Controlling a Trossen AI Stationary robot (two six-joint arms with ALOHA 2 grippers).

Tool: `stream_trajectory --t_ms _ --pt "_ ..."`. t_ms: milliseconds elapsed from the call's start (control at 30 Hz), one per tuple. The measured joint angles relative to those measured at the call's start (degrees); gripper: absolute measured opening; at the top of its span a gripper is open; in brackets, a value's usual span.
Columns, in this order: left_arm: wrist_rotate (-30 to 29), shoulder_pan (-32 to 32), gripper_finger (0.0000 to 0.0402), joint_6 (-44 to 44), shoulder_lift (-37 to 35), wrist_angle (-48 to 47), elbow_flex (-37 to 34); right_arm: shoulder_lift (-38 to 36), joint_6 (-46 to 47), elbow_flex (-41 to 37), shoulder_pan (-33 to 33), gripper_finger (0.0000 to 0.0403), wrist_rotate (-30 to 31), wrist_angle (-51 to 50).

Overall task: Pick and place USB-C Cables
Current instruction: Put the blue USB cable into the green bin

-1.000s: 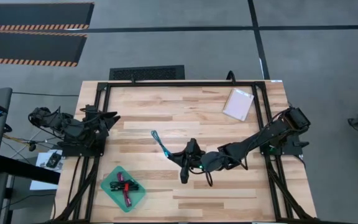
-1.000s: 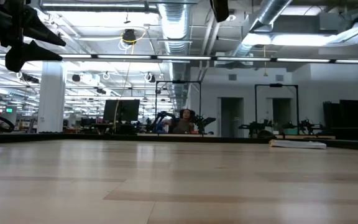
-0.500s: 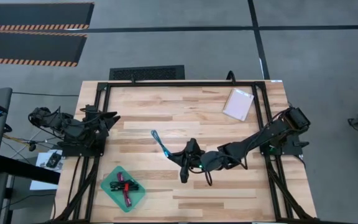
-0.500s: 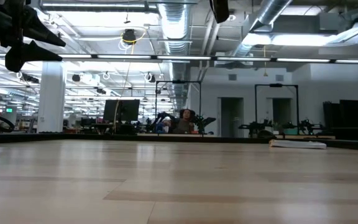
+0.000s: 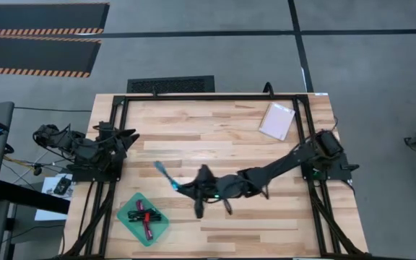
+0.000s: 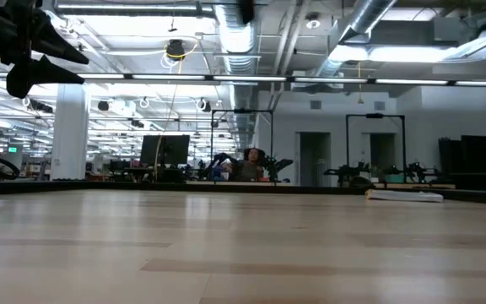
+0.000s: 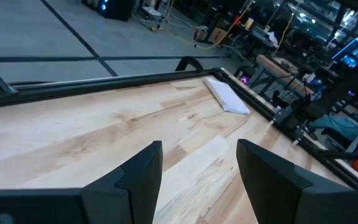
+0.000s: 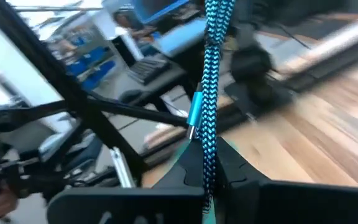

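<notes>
A teal braided USB-C cable (image 5: pixel 165 173) is lifted over the table's middle, with my right gripper (image 5: pixel 181 187) shut on it. In the right wrist view the cable (image 8: pixel 211 87) stands out beyond the fingertips. A green tray (image 5: pixel 128 224) near the front left holds a magenta cable (image 5: pixel 144 217) and dark cables. My left gripper (image 5: pixel 126 137) waits open at the table's left edge, nothing between its fingers (image 7: pixel 143 177). My right gripper pinches the teal cable's near end (image 8: pixel 208 169) between its two fingers. The fingers reach in about level from the table's right side and lie along the cable. The bundle sticks out past the fingertips toward the far left, clear of the table.
A white-pink flat packet (image 5: pixel 276 120) lies at the table's far right, also seen in the left wrist view as the packet (image 7: pixel 227 96). A black metal frame (image 5: pixel 208 97) runs along the table's edges. Bare wood lies between the tray and the cable.
In the last half second my right gripper has gone toward the table's left edge, carrying the teal cable with it. The cable stays clear of the table and keeps pointing to the far left.
</notes>
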Motion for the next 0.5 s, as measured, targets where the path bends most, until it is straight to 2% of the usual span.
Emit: stream_trajectory --t_ms 267,500 --pt "-0.80 0.02 0.0194 0.68 0.00 0.28 0.01 14.86 -5.41 23.76 0.28 0.0011 -1.55 -17.19" --pt "-1.63 0.02 0.0194 1.28 0.00 0.22 0.02 24.62 -3.30 36.14 0.24 0.0011 -2.48 -23.79"
